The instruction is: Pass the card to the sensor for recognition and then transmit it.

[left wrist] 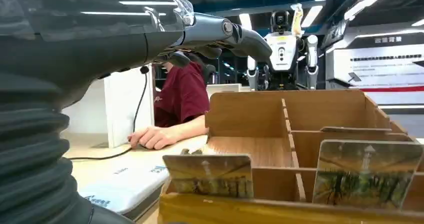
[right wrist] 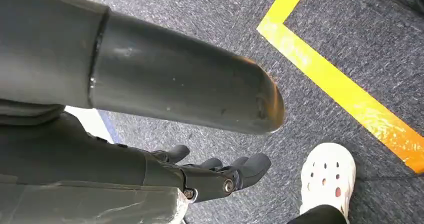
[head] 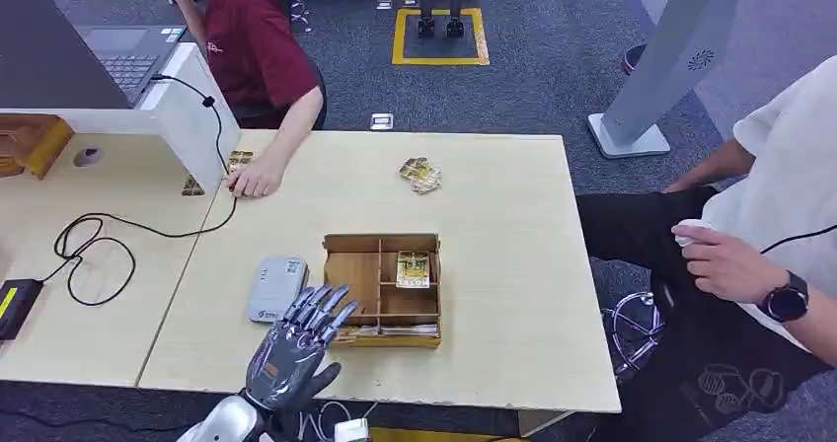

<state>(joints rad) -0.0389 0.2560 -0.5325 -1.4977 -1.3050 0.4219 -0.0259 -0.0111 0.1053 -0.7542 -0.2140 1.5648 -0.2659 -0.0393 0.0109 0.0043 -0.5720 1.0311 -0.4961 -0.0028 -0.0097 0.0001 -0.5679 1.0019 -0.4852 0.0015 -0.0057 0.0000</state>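
Two cards stand upright along the near wall of the wooden box [head: 382, 289] as the robot's left hand [head: 296, 348] hovers at its near-left corner, fingers spread and holding nothing. From the head view, the grey sensor [head: 275, 288] lies just left of the box, another card [head: 413, 269] rests over the near divider of the far-right compartment, and loose cards [head: 420, 175] sit farther up the table [head: 513, 264].

Left wrist view: the nearer standing card [left wrist: 209, 174] shows a clear top edge above the box wall, detail the head view hides. Thin, light and probably slick, it likely wants a pinch at that exposed edge.

Right wrist view: the right hand [right wrist: 215, 171] hangs over carpet, fingers loosely curled, empty.
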